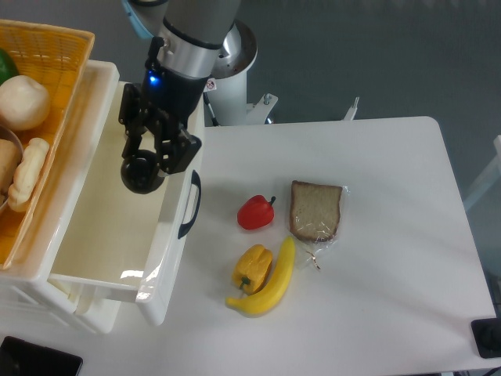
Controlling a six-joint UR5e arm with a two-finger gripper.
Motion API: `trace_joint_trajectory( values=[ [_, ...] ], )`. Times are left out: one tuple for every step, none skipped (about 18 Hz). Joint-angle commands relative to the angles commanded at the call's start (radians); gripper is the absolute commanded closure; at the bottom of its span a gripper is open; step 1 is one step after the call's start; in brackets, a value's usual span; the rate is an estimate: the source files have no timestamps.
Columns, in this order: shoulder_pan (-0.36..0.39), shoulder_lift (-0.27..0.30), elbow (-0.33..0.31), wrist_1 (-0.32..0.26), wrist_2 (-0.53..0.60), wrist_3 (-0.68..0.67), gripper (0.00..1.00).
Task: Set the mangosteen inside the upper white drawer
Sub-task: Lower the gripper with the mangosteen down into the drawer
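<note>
The mangosteen is a small round near-black fruit held between the fingers of my gripper. The gripper is shut on it and hangs over the right side of the upper white drawer, just inside its front panel. The drawer is pulled open; it is deep, glossy white, with a dark curved handle on the front panel. The fruit is above the drawer's floor, not resting on it. Its greenish cap is hidden.
A yellow wicker basket with pale foods sits at the upper left over the drawer unit. On the white table lie a red pepper, a yellow pepper, a banana and wrapped bread.
</note>
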Motion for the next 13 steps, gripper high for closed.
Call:
trace_joint_trajectory(
  values=[
    [-0.002, -0.002, -0.006, 0.0, 0.002, 0.0, 0.75],
    [-0.002, -0.005, -0.014, 0.002, 0.002, 0.002, 0.73],
    [-0.002, -0.011, -0.021, 0.0, 0.005, 0.002, 0.72],
    [-0.003, -0.015, -0.029, 0.002, 0.027, 0.002, 0.69],
    [-0.009, -0.021, -0.031, 0.0, 0.053, 0.002, 0.68],
    [-0.026, -0.032, -0.031, 0.0, 0.064, 0.002, 0.68],
    [-0.038, -0.04, -0.029, 0.002, 0.064, 0.002, 0.68],
    [-0.038, -0.044, -0.029, 0.002, 0.067, 0.002, 0.66],
    [-0.04, -0.049, -0.031, 0.002, 0.075, 0.002, 0.64],
    [-0.041, -0.063, -0.031, 0.002, 0.081, 0.0, 0.62],
    [-0.046, -0.067, -0.031, 0.002, 0.086, -0.002, 0.6],
    [-0.049, -0.071, -0.031, 0.002, 0.087, -0.009, 0.54],
    [-0.054, -0.08, -0.031, 0.002, 0.087, -0.009, 0.45]
  ],
)
